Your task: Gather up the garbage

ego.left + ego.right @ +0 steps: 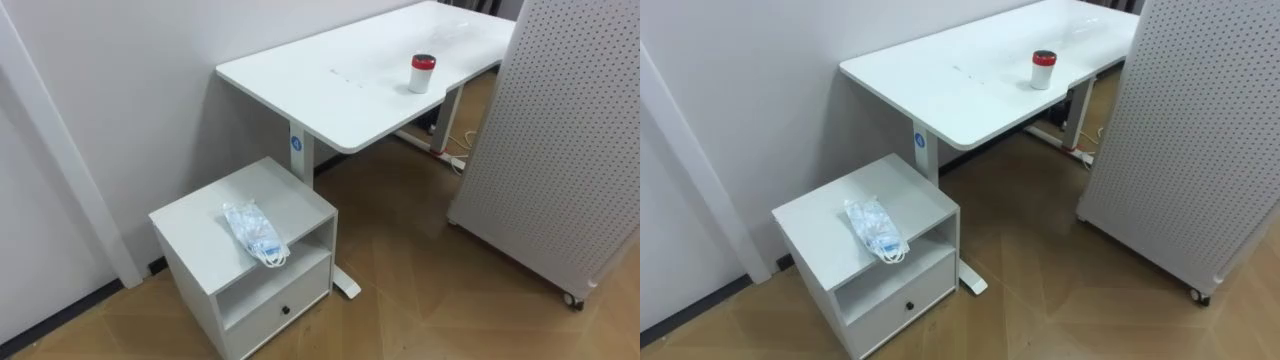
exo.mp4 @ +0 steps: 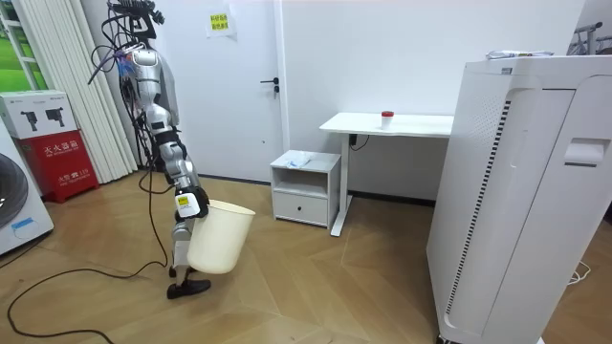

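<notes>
The garbage [image 1: 255, 232], a clear plastic packet with pale blue and white contents, lies flat on top of a low white cabinet [image 1: 290, 195], left of centre in the lower half of the left eye view. Its long axis runs diagonally from upper left to lower right. The lower right end, where thin white loops stick out, points at the cabinet's front edge and reaches slightly over it. Nothing touches the packet.

The cabinet has an open shelf under its top and, below that, a drawer with a small dark knob. It stands against the wall, just beside the leg of a white table [image 1: 330, 100] that stretches toward the upper right. A small red-and-white can [image 1: 423, 73] stands upright near the table's front edge. A white perforated panel [image 1: 560, 150] on casters stands at the right edge of the frame.

In the room view the robot stands on the wooden floor at the left, well apart from the cabinet. Its right hand [image 2: 191, 205] hangs low and grasps the rim of a cream bin [image 2: 220, 237], which tilts beside its legs.
</notes>
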